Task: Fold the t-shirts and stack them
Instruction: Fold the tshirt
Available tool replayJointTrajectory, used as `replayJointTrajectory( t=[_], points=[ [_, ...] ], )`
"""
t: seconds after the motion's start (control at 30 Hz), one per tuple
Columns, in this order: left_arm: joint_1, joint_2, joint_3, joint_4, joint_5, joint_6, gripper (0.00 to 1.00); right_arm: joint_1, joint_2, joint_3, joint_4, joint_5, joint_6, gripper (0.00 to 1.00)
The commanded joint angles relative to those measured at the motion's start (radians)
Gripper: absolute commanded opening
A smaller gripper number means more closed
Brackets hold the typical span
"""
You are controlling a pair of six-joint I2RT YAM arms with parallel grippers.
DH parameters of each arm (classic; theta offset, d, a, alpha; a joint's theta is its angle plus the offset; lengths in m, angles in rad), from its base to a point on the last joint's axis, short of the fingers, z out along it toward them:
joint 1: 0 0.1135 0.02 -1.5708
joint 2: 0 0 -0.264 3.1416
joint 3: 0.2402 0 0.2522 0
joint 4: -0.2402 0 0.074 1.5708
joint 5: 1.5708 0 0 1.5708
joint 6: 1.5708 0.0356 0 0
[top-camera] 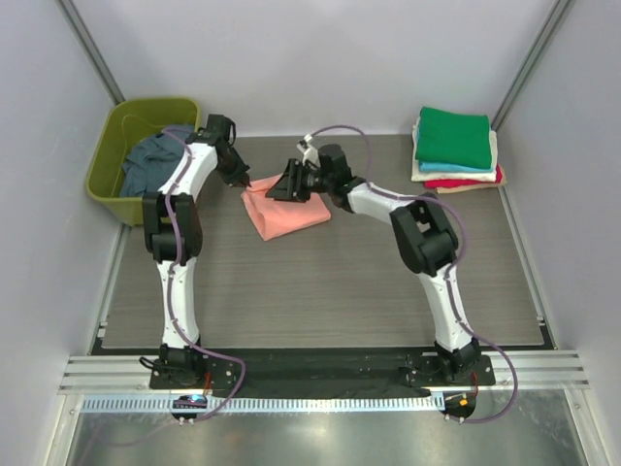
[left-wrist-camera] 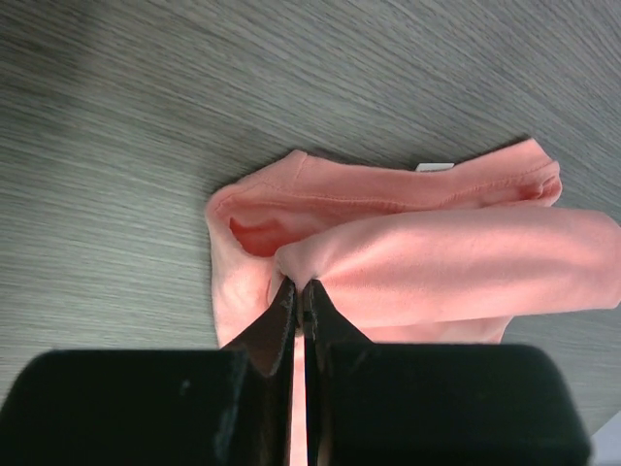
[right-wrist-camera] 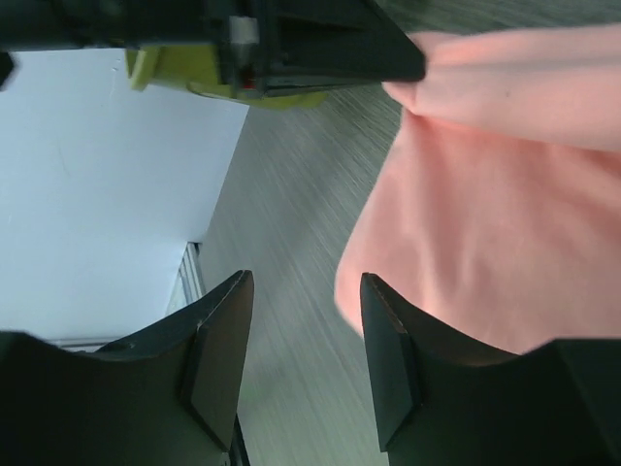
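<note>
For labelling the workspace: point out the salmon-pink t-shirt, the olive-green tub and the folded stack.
salmon-pink t-shirt (top-camera: 286, 218), top external view, its flat near part.
olive-green tub (top-camera: 102, 184), top external view, its left wall.
folded stack (top-camera: 453, 136), top external view, green top shirt.

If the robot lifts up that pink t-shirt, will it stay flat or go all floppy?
Probably floppy: the salmon-pink t-shirt bunches into soft folds where the left gripper pinches it. It likely weighs little, being thin cloth lying limp on the table. It shouldn't roll or break, though its fold may fall open.
</note>
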Motion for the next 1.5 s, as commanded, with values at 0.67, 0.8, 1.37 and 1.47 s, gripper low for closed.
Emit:
replayJointTrajectory(
  t=[0.67,0.8,1.37,1.47],
  points=[
    [0.039,0.044,0.252,-0.161,-0.243,0.081,0.53,0.092,-0.024,-0.047,-0.2,0.167,-0.156,0.81],
    [0.03,0.026,0.332,-0.235,-0.268,0.081,0.64,0.032,-0.167,-0.068,-0.27,0.201,-0.176,0.86],
    [-0.077,-0.315,-0.496,0.226,-0.042,0.04,0.63,-0.191,-0.17,-0.242,-0.346,0.315,-0.24,0.81],
    [-0.076,-0.28,-0.498,0.236,-0.061,0.043,0.63,-0.189,-0.121,-0.25,-0.297,0.279,-0.216,0.8]
  ],
)
